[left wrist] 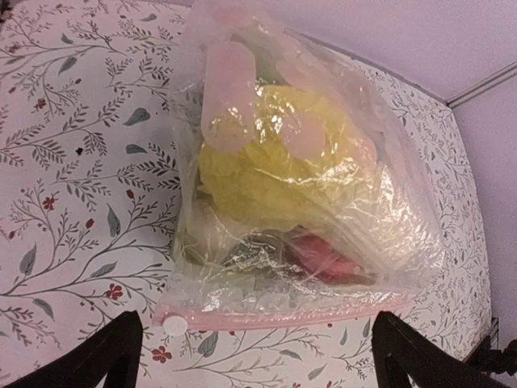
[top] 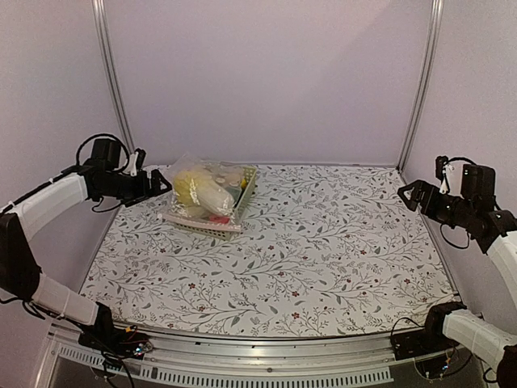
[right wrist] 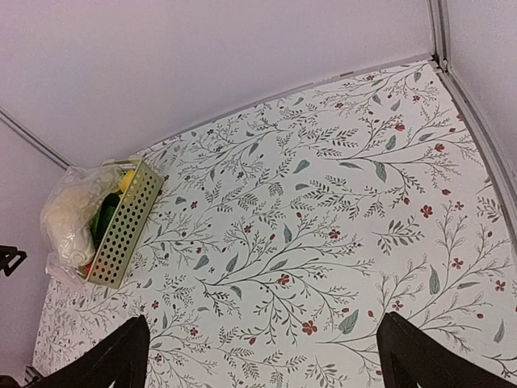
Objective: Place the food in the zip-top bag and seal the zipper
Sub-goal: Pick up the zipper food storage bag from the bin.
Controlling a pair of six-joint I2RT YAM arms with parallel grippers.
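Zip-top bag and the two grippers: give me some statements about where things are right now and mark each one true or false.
1. The yellow cabbage is inside the zip-top bag. True.
2. The right gripper holds the bag. False: it is open at the right edge of the table, far from the bag.
3. The white slider tab sits near one end of the zipper. True.
4. The bag lies in the middle of the table. False: it lies at the far left, close to the left gripper.
5. The left gripper is shut on the zipper. False: it is open and not touching the zipper.
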